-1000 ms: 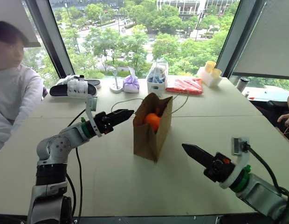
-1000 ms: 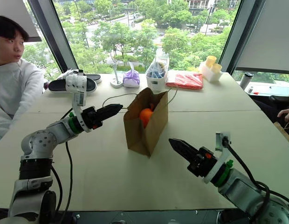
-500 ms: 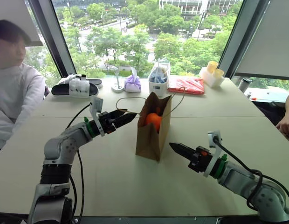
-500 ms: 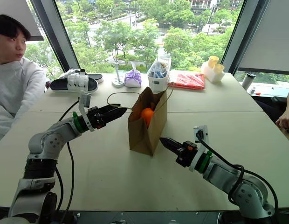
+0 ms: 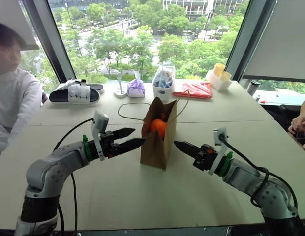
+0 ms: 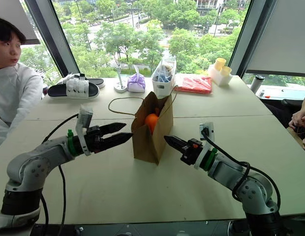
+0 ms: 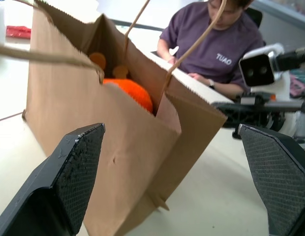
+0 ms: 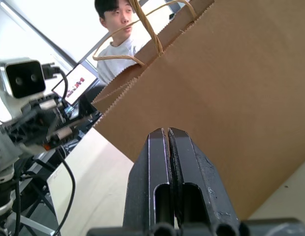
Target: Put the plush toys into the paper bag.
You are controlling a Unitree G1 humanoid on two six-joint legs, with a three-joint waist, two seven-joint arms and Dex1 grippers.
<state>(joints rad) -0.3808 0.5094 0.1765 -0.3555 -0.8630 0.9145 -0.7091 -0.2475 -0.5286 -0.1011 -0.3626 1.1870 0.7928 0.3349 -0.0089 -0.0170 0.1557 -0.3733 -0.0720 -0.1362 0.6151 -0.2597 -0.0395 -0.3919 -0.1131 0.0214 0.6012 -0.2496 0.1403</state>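
The paper bag (image 5: 157, 135) stands upright near the middle of the table (image 5: 142, 196), with its top open. One orange plush toy (image 5: 159, 126) sits inside the bag, and it shows through the open mouth. The green toy I cannot find in these pictures. The thin cord handles (image 5: 129, 110) of the bag hang out over the rim; one loop sticks out in the air to the left of the bag.

The left gripper (image 5: 134, 138) is on the left side of the bag, just beside it and pointing toward it. Its two fingers (image 7: 76, 167) are spread wide apart and they hold nothing. In the left wrist view the bag stands between the two fingers but farther away, not touched by them.

The right gripper (image 5: 181, 146) is on the right side of the bag, with its tip very near the side of the bag. Its fingers (image 8: 160, 167) are pressed together, with nothing between them. If the tip touches the paper, I cannot tell.

At the far edge of the table, by the window, there are a purple bundle (image 5: 136, 88), a clear bag with blue things (image 5: 164, 79), a red packet (image 5: 194, 90), yellow cups (image 5: 218, 70) and a pair of black and white sandals (image 5: 75, 92). A person in a light sweater (image 5: 10, 103) sits at the left side of the table.
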